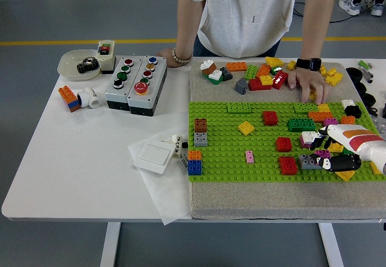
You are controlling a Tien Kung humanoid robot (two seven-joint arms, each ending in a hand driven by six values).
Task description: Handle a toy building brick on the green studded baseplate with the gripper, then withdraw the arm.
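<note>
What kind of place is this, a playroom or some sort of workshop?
Probably a robot test lab, not a playroom: a grey push-button control box sits beside the green studded baseplate, the grey floor carries a yellow marking line, and a robot hand reaches over the bricks.

Glossy plastic bricks (283, 144), studded baseplate (229, 152)

The robot's right hand (339, 153) rests low over the right edge of the green studded plastic baseplate (241, 158), black fingers (341, 163) curled among small pink, grey and yellow bricks. A person's hand (309, 84) touches loose bricks beyond on the grey mat (84, 158).
</note>
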